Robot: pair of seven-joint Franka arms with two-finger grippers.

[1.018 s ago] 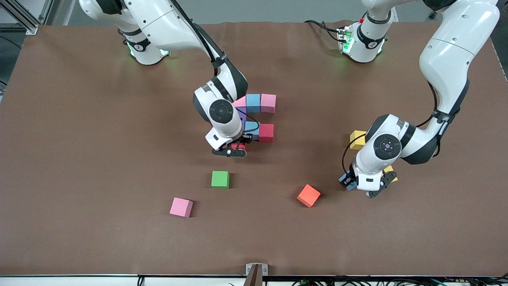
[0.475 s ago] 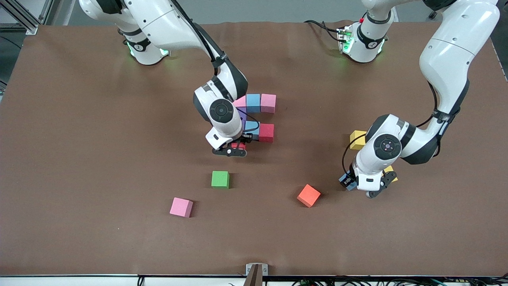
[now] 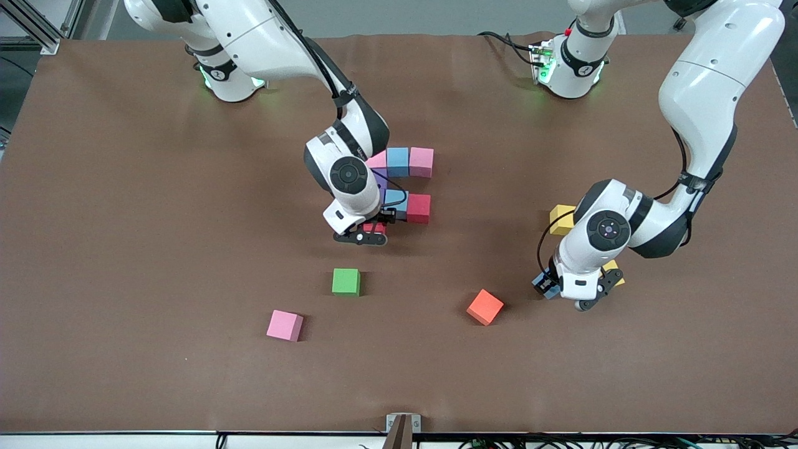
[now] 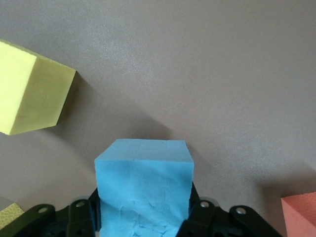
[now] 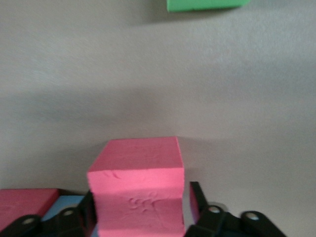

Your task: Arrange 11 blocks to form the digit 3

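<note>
**A:** What worries you most?

**B:** The half-built digit 3 (image 3: pixel 397 161) mid-table. My right gripper (image 5: pixel 142 195) is at its camera-side end. Its fingers (image 5: pixel 195 193) flank the red block (image 5: pixel 136 173), one just off its face. If foam sticks, lifting drags the row crooked.

**A:** And the smaller risk?

**B:** My left gripper (image 4: pixel 143 205) pinches a light blue block (image 4: pixel 143 173) beside a yellow cube (image 4: pixel 32 91). I might clip it.

No legible text, labels, brand names, numbers or signs are recorded in any view. The blocks (image 3: pixel 345 281) are plain-faced and unmarked. Round emblems on the arm joints are seen, but nothing on them can be read.
</note>
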